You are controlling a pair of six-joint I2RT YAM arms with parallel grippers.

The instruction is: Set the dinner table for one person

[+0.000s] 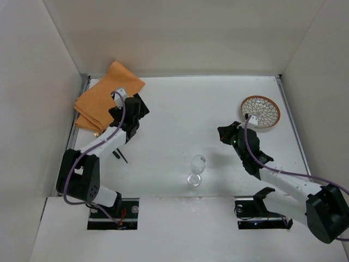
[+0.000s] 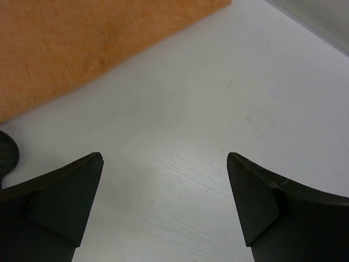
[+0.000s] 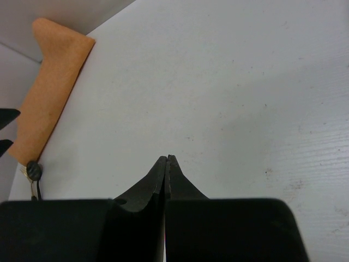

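Logged dinner table [image 1: 180,103] as a white surface filling the top view, with white walls along its left, far and right edges and the arm bases at its near edge.

Noted folded orange cloth [image 1: 103,98] in the far-left corner. Found left gripper [image 2: 164,164] just off the cloth's near-right edge, fingers spread wide over bare tabletop, gripping nothing. Glimpsed a small dark round object [image 2: 6,153] beside the cloth; cannot tell what it is.

Spotted clear wine glass [image 1: 197,170] upright near the middle of the near edge. Marked round patterned plate [image 1: 260,112] by the right edge, toward the far side.

Found right gripper [image 3: 167,164] just inboard of the plate, fingers pressed together with nothing between, pointing across the table toward the cloth.

Saw thin black utensil [image 1: 120,155] lying near the left arm.
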